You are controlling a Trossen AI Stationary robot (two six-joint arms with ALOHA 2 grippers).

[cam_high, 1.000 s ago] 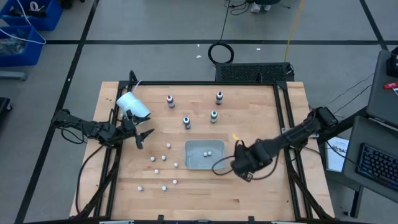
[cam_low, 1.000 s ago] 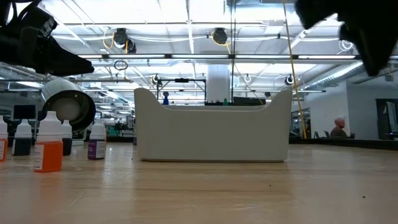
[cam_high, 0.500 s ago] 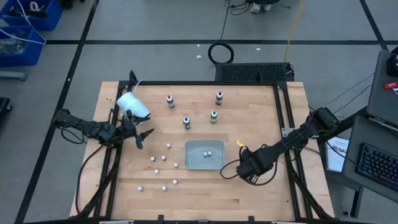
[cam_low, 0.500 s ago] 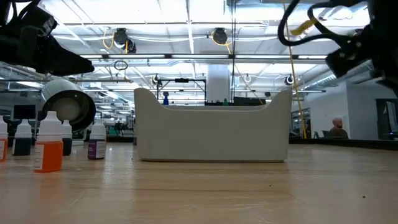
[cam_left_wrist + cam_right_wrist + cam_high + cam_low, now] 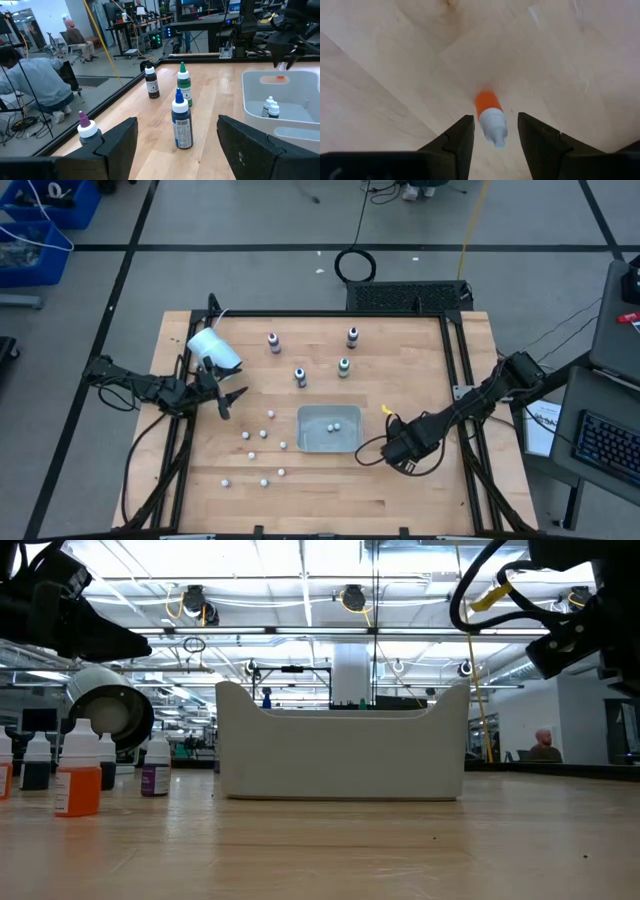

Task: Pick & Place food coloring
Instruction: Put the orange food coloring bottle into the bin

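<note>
Four food coloring bottles stand upright on the far half of the table [image 5: 273,341] [image 5: 352,337] [image 5: 343,366] [image 5: 299,376]. The left wrist view shows them as blue [image 5: 181,120], green [image 5: 184,85], dark [image 5: 151,82] and purple-tipped [image 5: 87,130]. My left gripper [image 5: 225,395] waits open near the left edge, left of these bottles. My right gripper [image 5: 397,448] points down, open, just right of the white tray [image 5: 304,442]. Its wrist view shows a small orange bottle with a white cap [image 5: 487,107] standing upright on the wood between the open fingers [image 5: 494,120].
A large white cup [image 5: 213,348] lies on its side near the far left corner. Several small white-capped bottles are scattered left of and nearer than the tray [image 5: 270,415], and some lie inside it [image 5: 270,107]. Bare wood lies at the near right.
My right gripper has moved a little toward the table's right edge, away from the tray, mostly in the first half second, then held still.
</note>
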